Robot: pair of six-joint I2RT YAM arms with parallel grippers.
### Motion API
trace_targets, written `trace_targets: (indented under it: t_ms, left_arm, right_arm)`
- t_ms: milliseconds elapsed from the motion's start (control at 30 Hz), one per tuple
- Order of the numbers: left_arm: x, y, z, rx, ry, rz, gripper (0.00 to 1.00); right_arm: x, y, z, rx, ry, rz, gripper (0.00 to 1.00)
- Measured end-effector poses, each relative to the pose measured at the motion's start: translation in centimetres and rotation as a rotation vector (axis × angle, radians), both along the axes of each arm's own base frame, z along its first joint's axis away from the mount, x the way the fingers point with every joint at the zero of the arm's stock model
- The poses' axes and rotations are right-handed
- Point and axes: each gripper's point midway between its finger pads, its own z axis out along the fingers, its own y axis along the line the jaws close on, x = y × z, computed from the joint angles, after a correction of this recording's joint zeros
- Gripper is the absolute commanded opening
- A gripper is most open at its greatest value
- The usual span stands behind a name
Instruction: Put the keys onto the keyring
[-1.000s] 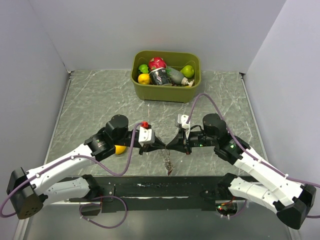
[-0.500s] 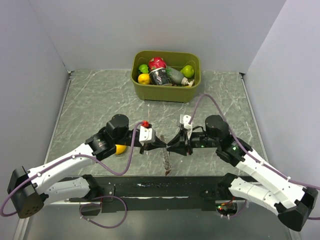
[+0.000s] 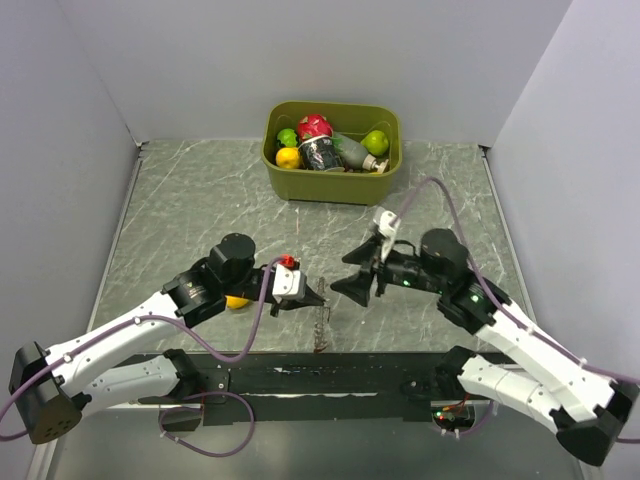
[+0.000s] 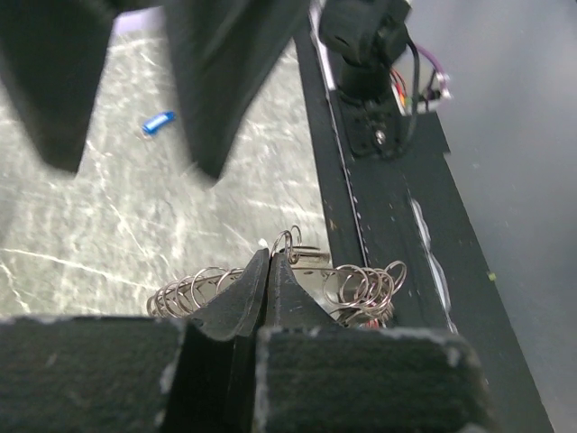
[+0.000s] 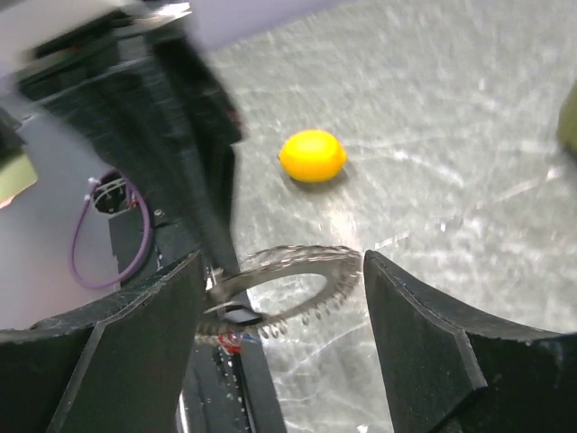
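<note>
Near the middle of the table, just ahead of the black base rail [image 3: 300, 378], I see both arms reaching inward from their own sides, wrists roughly level and fingers pointing at each other. My left gripper [image 3: 315, 297] has its jaws pinched together on the upper rim of the keyring [image 3: 320, 325], which hangs edge-on below the fingertips in the top view. In the left wrist view the closed jaws meet on the ring's looped wire edge, and a small red bit shows among the loops, too blurred to name. My right gripper [image 3: 345, 275] sits a little to the right, jaws spread wide and holding nothing, apart from the ring. One small blue cylinder [image 4: 158, 123] lies loose on the marble. A lemon [image 3: 237, 301] rests beneath the left forearm, and a green bin [image 3: 385, 185] stands at the far edge.
</note>
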Motion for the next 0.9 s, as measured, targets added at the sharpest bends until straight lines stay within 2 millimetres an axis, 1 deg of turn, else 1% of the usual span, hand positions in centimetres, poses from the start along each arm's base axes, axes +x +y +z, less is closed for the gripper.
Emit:
trace_targets:
  t_ms: [67,100,167,300,400,567,733,900]
  left_arm:
    - [-0.3,0.2,-0.5,0.021,0.0,-0.013,0.01]
    - [-0.4,0.4,-0.7,0.03,0.002,-0.017,0.01]
    - [-0.7,0.6,-1.0,0.044,0.0,-0.025,0.01]
    - [-1.1,0.9,-1.2,0.054,-0.004,-0.034,0.01]
    - [-1.2,1.0,-1.0,0.056,-0.013,-0.039,0.01]
    - [-1.2,0.8,-0.5,0.047,-0.025,-0.043,0.01]
    - [-1.3,0.8,-0.4,0.043,-0.036,-0.052,0.01]
    - [-1.6,0.7,-0.3,0.04,-0.041,-0.068,0.01]
  right_arm:
    - [0.6,0.4,-0.8,-0.017,0.057,-0.023,0.74]
    - [1.0,0.6,-1.5,-0.031,0.092,-0.034,0.69]
    - [1.1,0.8,-3.1,-0.062,0.171,-0.05,0.66]
    - [0.9,0.9,-4.6,-0.089,0.29,-0.071,0.65]
    - [0.7,1.0,-5.0,-0.09,0.352,-0.079,0.67]
    - [0.0,1.5,-4.9,-0.063,0.441,-0.07,0.7]
    - [-0.2,2.3,-5.3,-0.048,0.529,-0.061,0.7]
    - [-0.2,3.2,-6.2,-0.05,0.618,-0.05,0.68]
